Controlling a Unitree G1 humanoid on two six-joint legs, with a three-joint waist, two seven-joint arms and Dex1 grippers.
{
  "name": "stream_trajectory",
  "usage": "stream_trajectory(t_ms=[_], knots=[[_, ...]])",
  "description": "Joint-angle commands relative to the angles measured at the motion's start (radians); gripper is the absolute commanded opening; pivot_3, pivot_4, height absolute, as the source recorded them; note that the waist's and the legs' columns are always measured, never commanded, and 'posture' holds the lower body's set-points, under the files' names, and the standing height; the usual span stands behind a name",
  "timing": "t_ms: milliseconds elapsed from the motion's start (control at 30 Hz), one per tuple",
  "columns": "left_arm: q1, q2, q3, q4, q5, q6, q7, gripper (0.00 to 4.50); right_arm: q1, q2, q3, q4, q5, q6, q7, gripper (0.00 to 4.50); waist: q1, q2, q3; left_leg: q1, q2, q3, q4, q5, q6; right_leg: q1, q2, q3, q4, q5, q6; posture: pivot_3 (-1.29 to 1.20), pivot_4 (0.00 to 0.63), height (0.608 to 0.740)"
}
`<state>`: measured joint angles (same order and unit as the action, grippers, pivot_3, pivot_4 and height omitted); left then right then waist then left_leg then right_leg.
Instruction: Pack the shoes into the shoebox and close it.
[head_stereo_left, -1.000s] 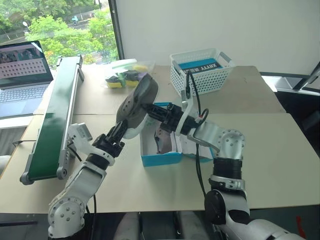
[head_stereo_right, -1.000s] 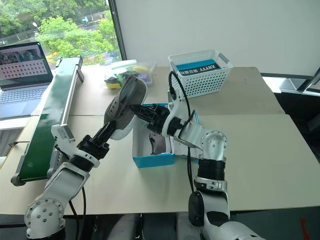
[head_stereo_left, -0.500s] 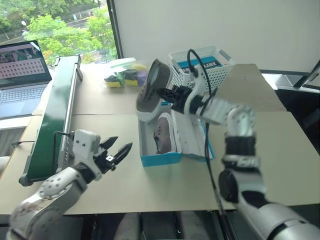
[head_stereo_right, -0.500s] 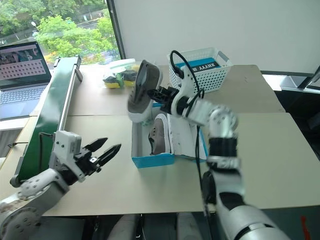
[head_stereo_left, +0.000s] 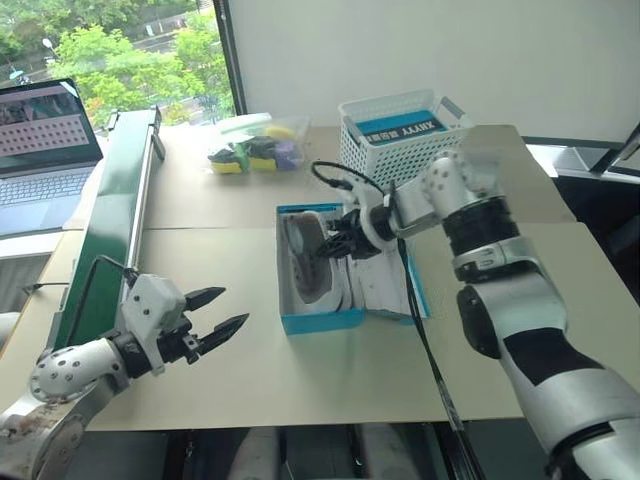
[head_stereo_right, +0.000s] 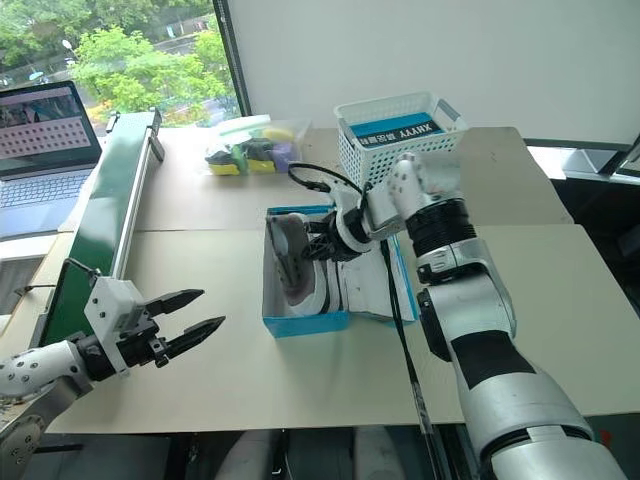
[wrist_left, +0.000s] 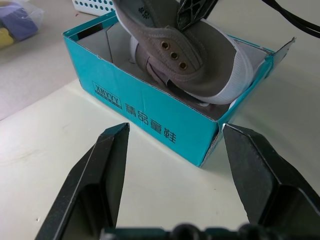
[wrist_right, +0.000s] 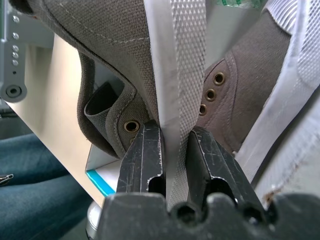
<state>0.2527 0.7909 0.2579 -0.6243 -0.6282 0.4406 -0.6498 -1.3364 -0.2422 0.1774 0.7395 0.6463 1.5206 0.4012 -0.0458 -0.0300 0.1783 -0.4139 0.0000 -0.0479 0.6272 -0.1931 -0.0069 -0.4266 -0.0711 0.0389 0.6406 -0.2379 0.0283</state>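
Note:
The blue shoebox (head_stereo_left: 320, 320) stands open in the middle of the table, its lid (head_stereo_left: 388, 285) lying flat to the right. One grey shoe (head_stereo_left: 322, 292) lies inside on the bottom. My right gripper (head_stereo_left: 335, 243) is shut on the rim of the second shoe (head_stereo_left: 298, 243), which is tipped on its side inside the box, over the first. The right wrist view shows the fingers (wrist_right: 145, 155) pinching the shoe's wall and white sole edge (wrist_right: 175, 75). My left gripper (head_stereo_left: 218, 311) hovers open and holding nothing, left of the box's front corner (wrist_left: 150, 112).
A white lattice basket (head_stereo_left: 400, 135) stands behind the box. A long green conveyor (head_stereo_left: 110, 230) runs along the table's left side, with a laptop (head_stereo_left: 40, 150) beyond it. A clear bag of coloured items (head_stereo_left: 250, 150) lies at the back.
My left gripper let go of the shoe and drew back to the left, open. My right gripper carried the shoe up and over, then lowered it into the box.

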Motion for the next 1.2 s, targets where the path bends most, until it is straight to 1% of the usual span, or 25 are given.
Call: stream_trajectory(t_ms=[33, 200, 333, 467, 533, 567, 600, 633, 800, 933, 1033, 1200], knots=[[0.002, -0.021, -0.021, -0.035, 0.032, -0.022, -0.006, 3.16, -0.050, 0.044, 0.025, 0.096, -0.080, -0.080, 0.073, 0.27, -0.001, 0.000, 0.000, 0.000, 0.000, 0.000, 0.000, 0.000, 0.000, 0.000, 0.000, 0.000, 0.000, 0.000, 0.000, 0.00, 0.150, 0.737], [-0.002, -0.038, -0.035, -0.054, 0.053, -0.015, -0.006, 3.16, -0.099, 0.096, 0.033, 0.273, -0.204, -0.228, 0.122, 0.27, 0.000, 0.000, 0.000, 0.000, 0.000, 0.000, 0.000, 0.000, 0.000, 0.000, 0.000, 0.000, 0.001, 0.000, 0.000, 0.00, 0.150, 0.737], [-0.011, -0.044, -0.046, -0.058, 0.066, -0.011, -0.007, 3.16, -0.125, 0.149, -0.003, 0.402, -0.281, -0.368, 0.105, 0.27, 0.000, 0.000, 0.000, 0.000, 0.000, 0.000, 0.001, 0.000, 0.000, 0.000, 0.000, 0.000, 0.002, 0.000, 0.000, 0.00, 0.150, 0.737], [-0.013, -0.049, -0.065, -0.061, 0.082, -0.008, -0.009, 3.16, -0.130, 0.194, -0.039, 0.469, -0.335, -0.464, 0.087, 0.27, -0.002, 0.000, 0.000, 0.001, 0.000, 0.000, 0.001, 0.000, 0.000, 0.000, 0.000, 0.000, 0.002, 0.000, 0.000, 0.00, 0.150, 0.737], [-0.017, -0.048, -0.072, -0.061, 0.084, -0.004, -0.011, 3.19, -0.134, 0.199, -0.072, 0.483, -0.338, -0.472, 0.079, 1.24, -0.003, 0.000, 0.000, 0.004, 0.000, 0.000, 0.001, 0.000, 0.000, 0.002, 0.000, 0.000, 0.003, 0.000, 0.000, 0.00, 0.150, 0.737], [-0.019, -0.048, -0.074, -0.060, 0.084, -0.002, -0.012, 3.19, -0.138, 0.200, -0.088, 0.487, -0.341, -0.476, 0.076, 1.40, -0.003, 0.000, 0.000, 0.006, 0.000, 0.000, 0.001, 0.000, 0.000, 0.003, 0.000, 0.000, 0.003, 0.000, 0.000, 0.00, 0.150, 0.737], [-0.020, -0.048, -0.075, -0.059, 0.084, -0.001, -0.012, 3.19, -0.144, 0.201, -0.100, 0.488, -0.345, -0.478, 0.078, 1.70, -0.003, 0.000, 0.000, 0.006, 0.000, 0.000, 0.001, 0.000, 0.000, 0.004, 0.000, 0.001, 0.003, 0.000, 0.000, 0.00, 0.150, 0.737], [-0.023, -0.047, -0.076, -0.055, 0.085, 0.000, -0.014, 3.19, -0.154, 0.200, -0.108, 0.488, -0.350, -0.472, 0.087, 2.12, -0.003, 0.000, 0.000, 0.007, 0.000, 0.000, 0.001, 0.000, 0.000, 0.004, 0.000, 0.001, 0.004, 0.000, 0.000, 0.00, 0.150, 0.737], [-0.052, -0.042, -0.079, -0.028, 0.084, 0.005, -0.027, 3.19, -0.211, 0.147, -0.109, 0.450, -0.381, -0.426, 0.167, 3.76, -0.002, 0.000, 0.000, 0.006, 0.000, 0.000, 0.001, 0.000, 0.000, 0.003, 0.001, 0.001, 0.005, 0.000, 0.000, 0.00, 0.150, 0.737], [-0.063, -0.041, -0.080, -0.018, 0.088, 0.005, -0.040, 3.19, -0.227, 0.098, -0.110, 0.425, -0.407, -0.406, 0.212, 3.76, 0.001, 0.000, 0.000, 0.005, -0.001, 0.000, 0.001, 0.000, 0.000, 0.003, 0.000, 0.000, 0.003, 0.000, 0.000, 0.00, 0.150, 0.737], [-0.075, -0.041, -0.084, -0.012, 0.093, 0.008, -0.049, 3.19, -0.219, 0.047, -0.116, 0.400, -0.421, -0.389, 0.226, 3.76, 0.000, 0.000, 0.000, 0.004, -0.001, 0.000, 0.000, 0.000, 0.000, 0.002, 0.000, 0.000, 0.003, 0.000, 0.000, 0.00, 0.150, 0.737], [-0.091, -0.041, -0.081, -0.003, 0.096, 0.013, -0.063, 3.19, -0.194, 0.002, -0.136, 0.332, -0.422, -0.365, 0.237, 3.76, -0.003, 0.000, 0.000, 0.004, -0.001, 0.000, 0.000, 0.000, 0.000, 0.002, 0.000, 0.001, 0.004, 0.000, 0.000, 0.00, 0.150, 0.737]])
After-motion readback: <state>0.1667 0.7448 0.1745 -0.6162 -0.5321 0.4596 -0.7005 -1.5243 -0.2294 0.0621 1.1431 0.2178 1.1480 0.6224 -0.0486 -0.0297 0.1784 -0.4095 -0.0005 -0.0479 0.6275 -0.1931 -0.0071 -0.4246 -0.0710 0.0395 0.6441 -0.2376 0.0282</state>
